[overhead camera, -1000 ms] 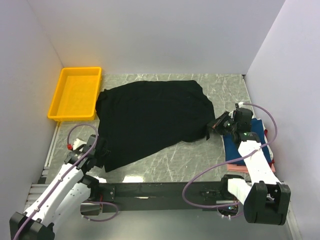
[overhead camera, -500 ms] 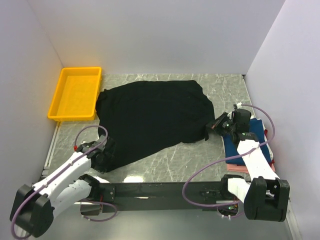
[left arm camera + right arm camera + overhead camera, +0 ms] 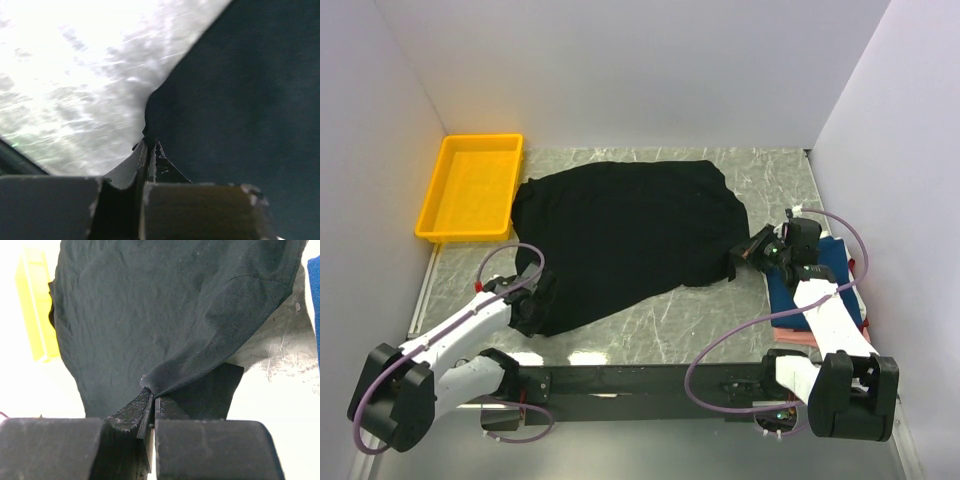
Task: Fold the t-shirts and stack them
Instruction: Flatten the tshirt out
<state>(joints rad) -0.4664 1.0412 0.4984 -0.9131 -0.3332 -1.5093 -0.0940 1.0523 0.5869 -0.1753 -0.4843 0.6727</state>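
Across the middle of the table (image 3: 720,300) you see the black t-shirt (image 3: 620,235) spread out; left gripper (image 3: 533,303) pinches its near-left corner, right gripper (image 3: 745,252) pinches its right edge beside the folded blue t-shirt (image 3: 840,258).

- A yellow plastic tray (image 3: 470,187) is seen at the far-left corner of the table, set close to the left wall.
- The table (image 3: 710,310) is topped with a grey-green, marble-patterned surface crossed by pale veins.
- The scene is enclosed by plain white walls: a back wall (image 3: 620,70), a left wall (image 3: 370,220) and a right wall (image 3: 905,150).
- In the right wrist view the tray is shown as a yellow strip at the left edge, and the table surface is washed out by glare.
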